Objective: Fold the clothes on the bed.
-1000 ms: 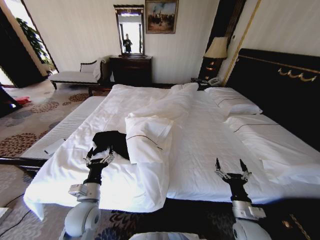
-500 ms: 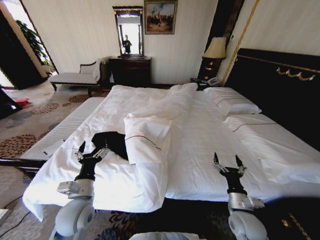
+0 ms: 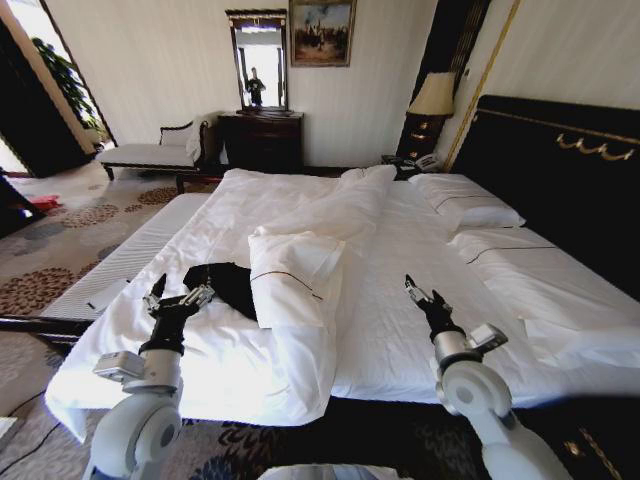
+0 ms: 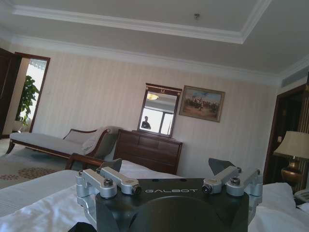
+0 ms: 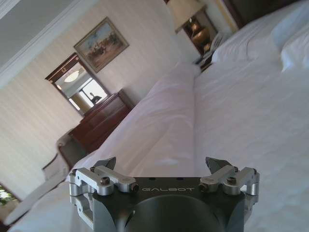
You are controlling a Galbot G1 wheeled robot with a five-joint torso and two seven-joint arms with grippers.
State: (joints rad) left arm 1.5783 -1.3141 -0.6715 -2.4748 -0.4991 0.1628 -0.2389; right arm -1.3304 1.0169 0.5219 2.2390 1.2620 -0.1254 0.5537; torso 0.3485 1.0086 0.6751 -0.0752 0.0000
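black cotton t-shirt [image 3: 225,285] lies crumpled near the bed's [image 3: 420,270] left edge, beside a folded white duvet [image 3: 295,270]. left gripper [image 3: 178,296] hovers just short of it, fingers spread wide, empty; right gripper [image 3: 420,292], also spread and empty, over smooth sheet.

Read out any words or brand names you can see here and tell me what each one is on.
"GALBOT": on the black body of the left gripper.
"GALBOT": on the black body of the right gripper.
T-shirt: no lettering can be made out on it.
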